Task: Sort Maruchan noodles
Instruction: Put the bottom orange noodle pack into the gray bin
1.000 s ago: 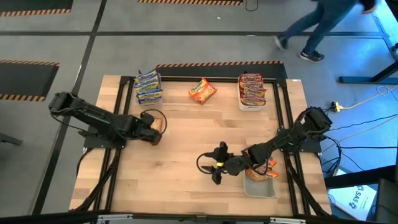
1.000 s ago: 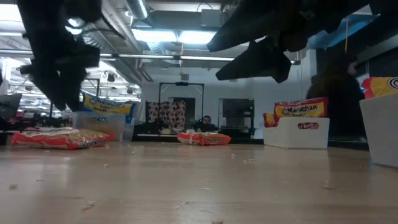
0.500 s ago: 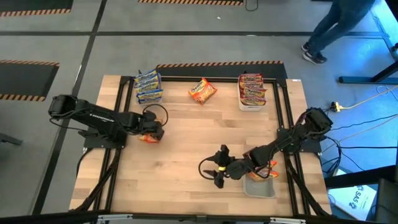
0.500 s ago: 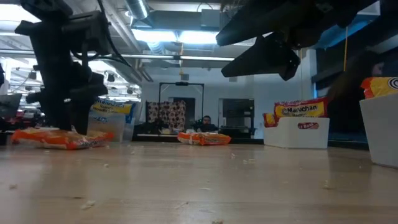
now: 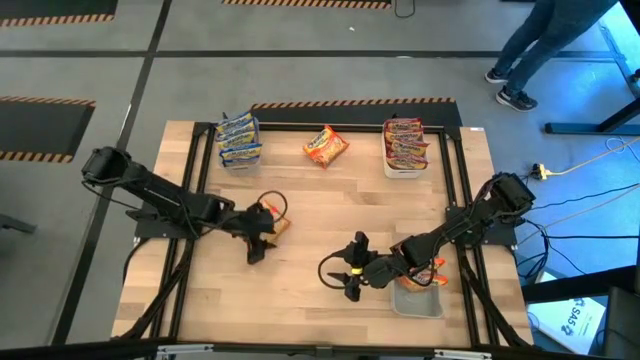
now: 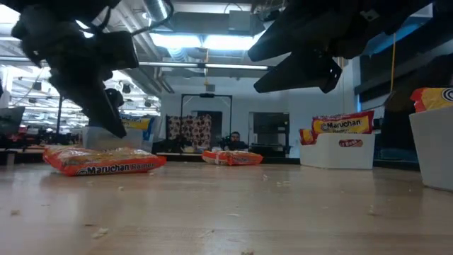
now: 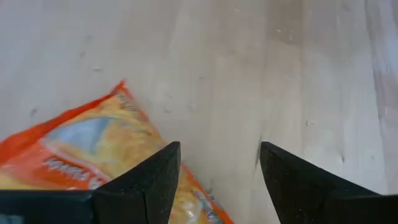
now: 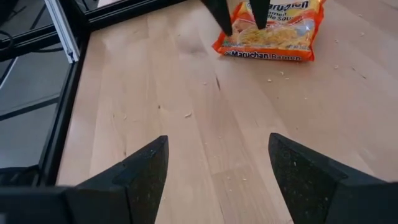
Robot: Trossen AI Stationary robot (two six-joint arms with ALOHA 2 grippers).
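An orange Maruchan packet [image 5: 272, 222] lies flat on the wood left of the table's middle, also seen as the packet [image 6: 102, 161] and the packet [image 7: 87, 149]. My left gripper [image 5: 255, 243] hangs open just on its near side, fingers tilted and clear above it [image 6: 106, 117]. In its wrist view the left gripper [image 7: 221, 149] has one finger in front of the packet's edge. My right gripper [image 5: 350, 276] hovers open over bare wood right of centre, also seen as the right gripper [image 8: 217, 140]. Its wrist view looks toward the orange packet [image 8: 268, 34].
Along the far edge stand a stack of blue-and-yellow packets [image 5: 238, 140], a loose orange packet [image 5: 325, 147] and a white tub of red packets [image 5: 405, 148]. A tub with orange packets [image 5: 420, 287] sits at the near right. A person [image 5: 545, 45] walks beyond the far right corner.
The orange packet has slid along the table toward the right and the near edge. My left gripper went with it the same way, then tipped, so it now hangs above the packet. My right gripper has hardly moved.
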